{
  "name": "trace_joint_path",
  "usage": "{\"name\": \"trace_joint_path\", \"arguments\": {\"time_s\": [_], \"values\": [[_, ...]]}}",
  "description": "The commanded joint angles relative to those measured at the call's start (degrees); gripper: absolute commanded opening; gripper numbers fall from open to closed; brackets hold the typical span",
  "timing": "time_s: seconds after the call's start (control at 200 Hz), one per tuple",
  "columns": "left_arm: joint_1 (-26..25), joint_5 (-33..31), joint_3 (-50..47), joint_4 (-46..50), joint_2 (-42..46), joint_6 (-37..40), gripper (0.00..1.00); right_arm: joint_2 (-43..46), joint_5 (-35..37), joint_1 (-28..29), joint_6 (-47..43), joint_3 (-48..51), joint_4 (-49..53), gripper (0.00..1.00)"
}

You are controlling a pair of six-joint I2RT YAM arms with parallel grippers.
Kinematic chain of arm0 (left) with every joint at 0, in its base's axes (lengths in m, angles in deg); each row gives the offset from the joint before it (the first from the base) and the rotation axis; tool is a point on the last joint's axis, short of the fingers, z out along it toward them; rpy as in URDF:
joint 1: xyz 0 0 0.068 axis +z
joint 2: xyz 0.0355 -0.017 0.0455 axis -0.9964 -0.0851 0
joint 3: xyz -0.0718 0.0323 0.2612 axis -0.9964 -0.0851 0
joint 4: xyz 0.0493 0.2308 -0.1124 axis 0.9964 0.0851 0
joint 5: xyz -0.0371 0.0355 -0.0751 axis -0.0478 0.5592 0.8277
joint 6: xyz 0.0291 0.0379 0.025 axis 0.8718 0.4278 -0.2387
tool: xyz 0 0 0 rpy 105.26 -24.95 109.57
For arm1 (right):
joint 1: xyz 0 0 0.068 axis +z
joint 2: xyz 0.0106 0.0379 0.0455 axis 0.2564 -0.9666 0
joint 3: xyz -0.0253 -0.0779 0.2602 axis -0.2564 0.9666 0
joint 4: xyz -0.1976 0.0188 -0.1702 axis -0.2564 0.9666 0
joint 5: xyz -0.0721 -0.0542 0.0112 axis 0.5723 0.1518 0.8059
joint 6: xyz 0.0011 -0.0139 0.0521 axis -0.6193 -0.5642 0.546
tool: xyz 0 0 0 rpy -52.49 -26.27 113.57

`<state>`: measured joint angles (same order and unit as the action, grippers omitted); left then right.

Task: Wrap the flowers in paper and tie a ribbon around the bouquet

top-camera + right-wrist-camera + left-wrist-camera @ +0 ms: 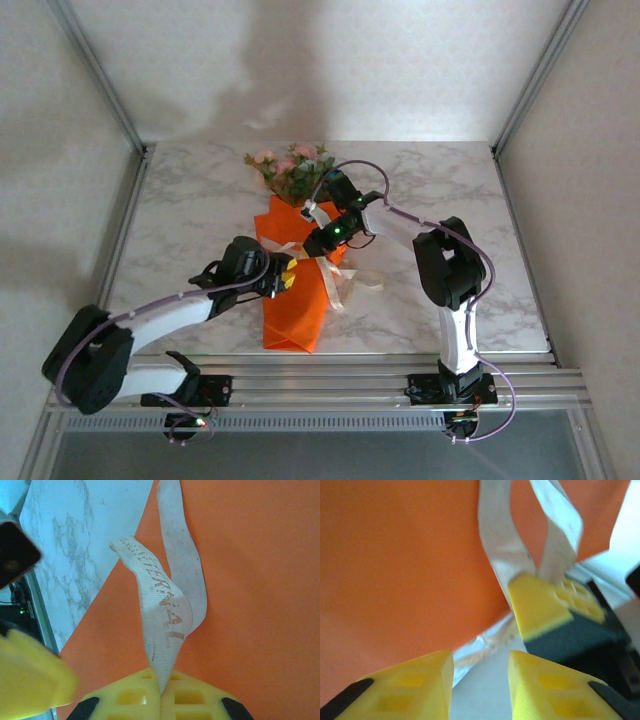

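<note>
The bouquet lies in mid-table, its flowers point(293, 170) poking out of the far end of the orange paper point(295, 305) cone. A cream ribbon point(340, 285) crosses the cone and trails off to its right. My right gripper point(312, 248) is over the cone's upper part, and its yellow fingers point(161, 690) are shut on a doubled strip of the ribbon point(167, 610) above the paper point(250, 580). Just left of it, my left gripper point(286, 277) stands open point(480, 680) with nothing between its fingers, close to the paper's edge point(395, 570) and the ribbon point(500, 545).
The marble table point(450, 190) is bare on both sides of the bouquet. Metal frame posts point(110, 90) rise at the back corners, and an aluminium rail point(330, 378) runs along the near edge. The right gripper's fingers point(545, 602) sit just beyond the left one.
</note>
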<state>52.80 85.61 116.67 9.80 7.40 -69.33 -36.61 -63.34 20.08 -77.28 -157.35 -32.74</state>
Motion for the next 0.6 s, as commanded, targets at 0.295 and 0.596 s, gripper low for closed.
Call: {"name": "trace_joint_path", "arguments": {"time_s": [0.295, 0.596], "values": [[0.06, -7.73, 2.0, -14.9, -10.31, -16.42, 0.42, -0.33, -2.63, -1.01, 2.04, -1.49, 2.16, 0.0], [0.06, -5.31, 3.92, -20.33, -16.63, -20.03, 0.42, 1.82, -4.57, -1.19, 3.4, 1.39, -0.84, 0.0]]}}
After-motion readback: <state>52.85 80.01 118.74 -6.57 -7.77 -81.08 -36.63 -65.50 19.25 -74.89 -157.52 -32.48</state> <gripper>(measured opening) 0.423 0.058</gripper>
